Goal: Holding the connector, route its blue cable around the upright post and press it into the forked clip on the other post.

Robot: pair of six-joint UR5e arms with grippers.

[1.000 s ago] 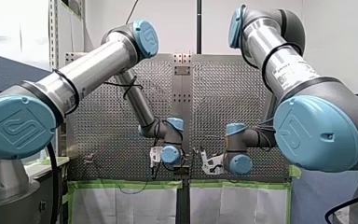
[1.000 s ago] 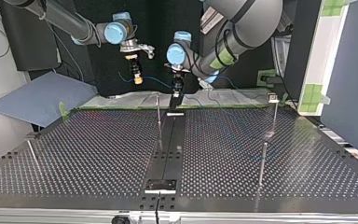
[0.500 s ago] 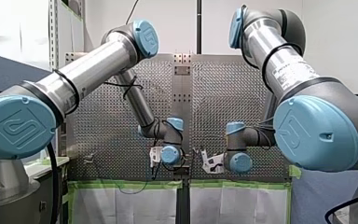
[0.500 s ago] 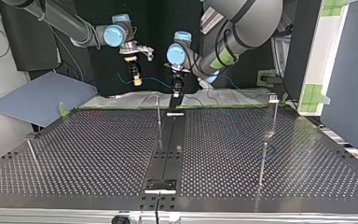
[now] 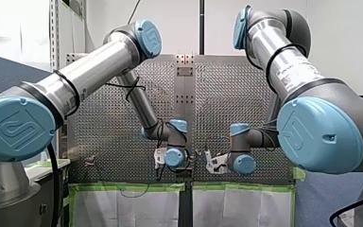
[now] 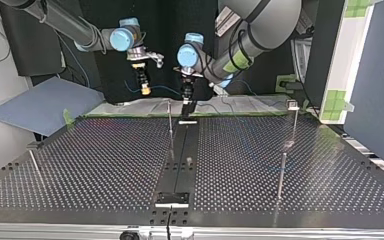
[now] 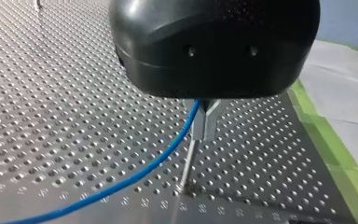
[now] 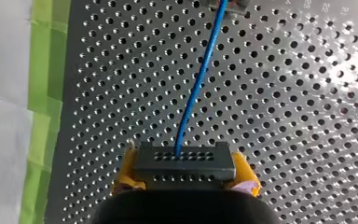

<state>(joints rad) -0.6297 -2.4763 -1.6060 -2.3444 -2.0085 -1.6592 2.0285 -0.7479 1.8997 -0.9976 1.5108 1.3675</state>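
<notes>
In the right wrist view my right gripper [image 8: 184, 169] is shut with its yellow pads [image 8: 245, 171] on a dark grey connector [image 8: 182, 161]. The blue cable [image 8: 199, 83] runs straight ahead from it over the perforated table. In the left wrist view my left gripper [image 7: 204, 125] has its metal fingers shut on the blue cable [image 7: 135, 176], just above a thin upright post [image 7: 187, 164]. In the top view both grippers hang over the table's far edge, my right gripper [image 6: 144, 90] left of my left gripper [image 6: 185, 110]. A post [image 6: 170, 126] stands beside my left gripper.
A post with a clip on top [image 6: 293, 119] stands at the top view's far right, a plain post [image 6: 281, 175] nearer the camera, and another [image 6: 35, 166] at the left. A dark centre rail [image 6: 181, 160] carries a short peg [image 6: 189, 161]. Green tape [image 8: 42, 79] marks the table's edge.
Both grippers have drifted slightly toward the top view's left, keeping their holds. The cable between them has shifted with them.
</notes>
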